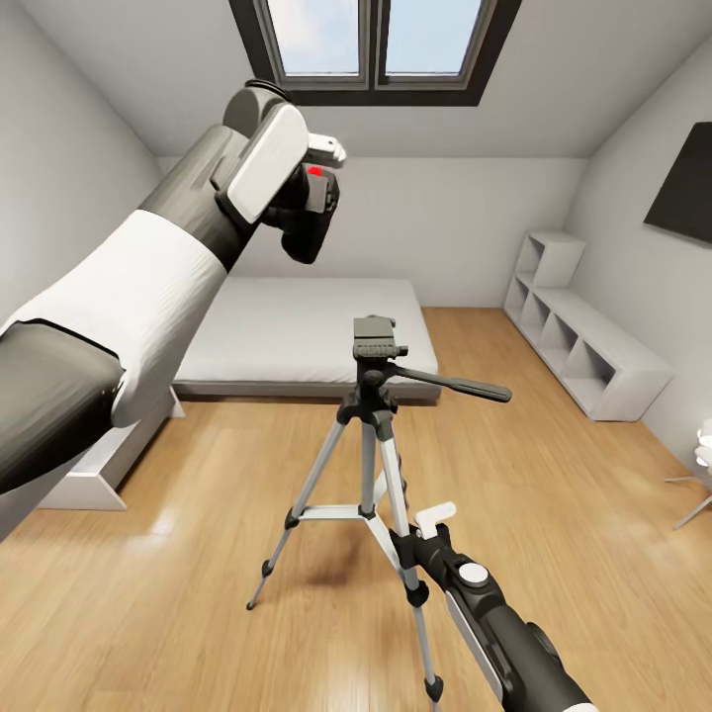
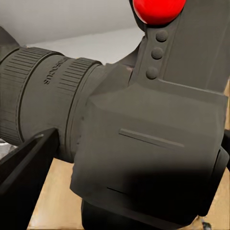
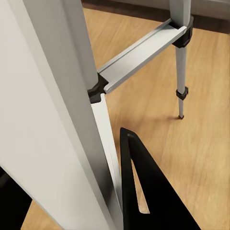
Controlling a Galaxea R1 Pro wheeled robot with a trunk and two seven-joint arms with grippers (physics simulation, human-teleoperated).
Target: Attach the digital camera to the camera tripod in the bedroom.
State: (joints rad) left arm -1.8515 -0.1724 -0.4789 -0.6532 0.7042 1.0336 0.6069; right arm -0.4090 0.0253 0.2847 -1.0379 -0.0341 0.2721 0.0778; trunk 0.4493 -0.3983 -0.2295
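At 11 o'clock, raised high, left gripper clamps the camera. Right gripper, at 5 o'clock, grips a tripod leg.

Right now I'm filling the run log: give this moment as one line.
left claw: holds digital camera raised | right claw: grips camera tripod leg | tripod head bare | camera not mounted

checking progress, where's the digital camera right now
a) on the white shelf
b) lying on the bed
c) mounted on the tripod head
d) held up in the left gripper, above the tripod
d: the left gripper holds the digital camera raised above the camera tripod, whose head is bare.
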